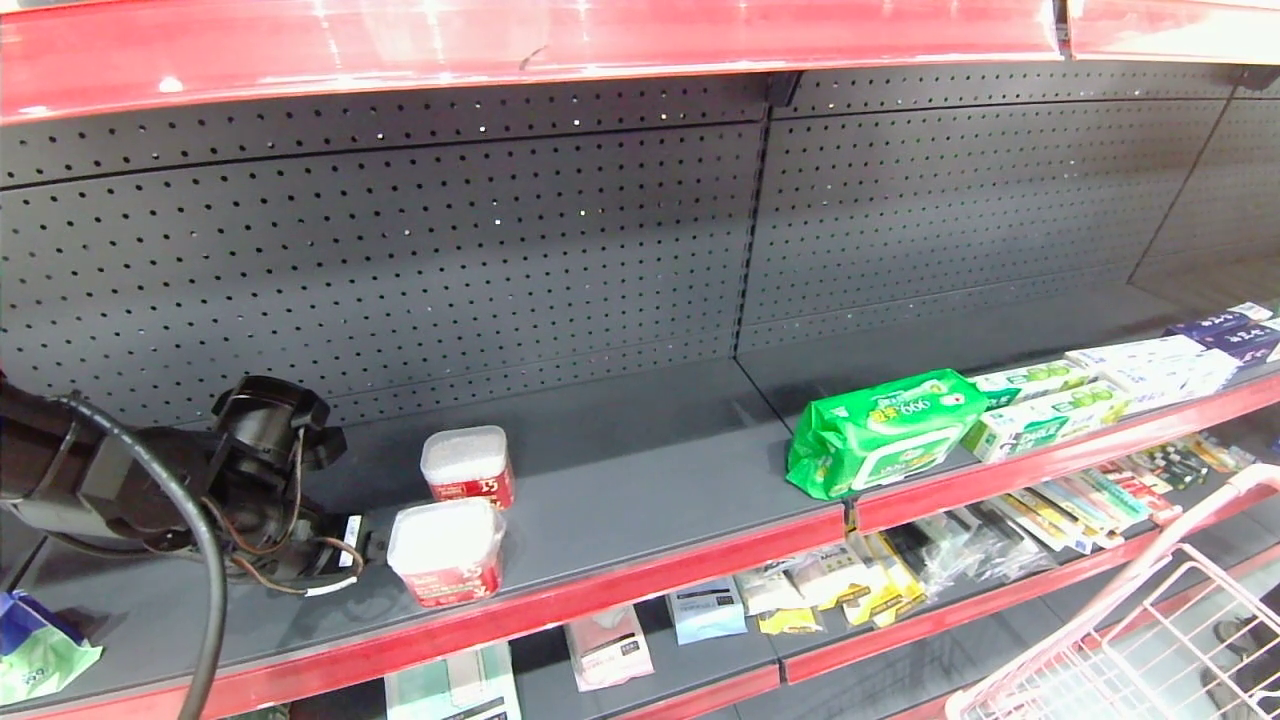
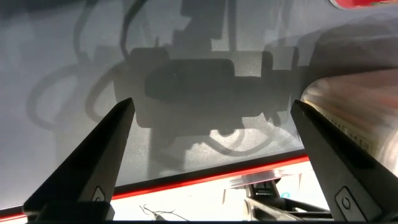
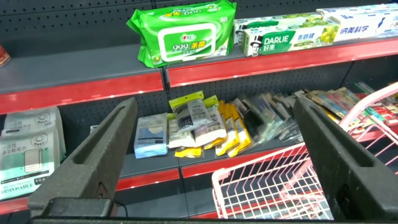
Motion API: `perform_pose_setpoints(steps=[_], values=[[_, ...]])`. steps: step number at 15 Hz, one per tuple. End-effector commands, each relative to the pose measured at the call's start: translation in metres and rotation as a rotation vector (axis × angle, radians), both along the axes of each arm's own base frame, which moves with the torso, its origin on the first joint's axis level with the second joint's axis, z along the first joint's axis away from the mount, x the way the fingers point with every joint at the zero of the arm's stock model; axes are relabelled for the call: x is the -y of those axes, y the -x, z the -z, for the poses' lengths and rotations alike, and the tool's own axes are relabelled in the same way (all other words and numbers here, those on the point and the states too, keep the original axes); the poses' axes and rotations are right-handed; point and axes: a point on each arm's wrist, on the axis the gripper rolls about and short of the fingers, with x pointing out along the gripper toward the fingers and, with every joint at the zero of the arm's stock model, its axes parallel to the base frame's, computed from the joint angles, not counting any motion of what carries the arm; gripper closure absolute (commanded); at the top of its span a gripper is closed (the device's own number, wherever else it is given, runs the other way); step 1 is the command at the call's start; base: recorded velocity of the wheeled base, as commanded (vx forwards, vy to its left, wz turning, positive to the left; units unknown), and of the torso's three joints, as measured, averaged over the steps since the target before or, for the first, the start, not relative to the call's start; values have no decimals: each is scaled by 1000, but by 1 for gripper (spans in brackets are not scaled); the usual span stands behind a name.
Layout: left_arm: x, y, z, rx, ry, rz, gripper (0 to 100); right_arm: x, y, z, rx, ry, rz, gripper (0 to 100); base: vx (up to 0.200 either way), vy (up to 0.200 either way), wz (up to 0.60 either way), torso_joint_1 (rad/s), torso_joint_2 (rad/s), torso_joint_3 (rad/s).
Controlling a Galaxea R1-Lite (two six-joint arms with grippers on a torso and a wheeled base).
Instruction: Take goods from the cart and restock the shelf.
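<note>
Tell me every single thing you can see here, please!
shelf: one, grey, red edge
tubs: two, white lids, red labels, left on shelf
wipes pack: one, green, right on shelf
toothpaste boxes: several, white-green, beside wipes pack
small packets: many, mixed colours, tier below
bag: one, blue-green, shelf's far left
cart: one, pink, bottom right
left gripper: one, black, open beside front tub
right gripper: one, black, open near cart

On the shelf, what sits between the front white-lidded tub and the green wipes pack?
Nothing. In the head view, the grey shelf is bare from the tub across to the wipes pack.
</note>
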Motion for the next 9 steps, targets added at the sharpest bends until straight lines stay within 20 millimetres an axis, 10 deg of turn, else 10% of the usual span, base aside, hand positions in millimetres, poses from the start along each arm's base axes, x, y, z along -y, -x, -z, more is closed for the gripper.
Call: perform_pose_setpoints(steps=[1,6,9], values=[[-11,7,-11,34,-28,-9,0,0,0,0,-1,1,-1,0,0,0,0,0,0,0],[-48,59,-68,246,-69,-87,0,0,0,0,-1,1,1,0,0,0,0,0,0,0],[-46,66,-56,195,-75,-57,0,0,0,0,-1,1,1,0,0,0,0,0,0,0]])
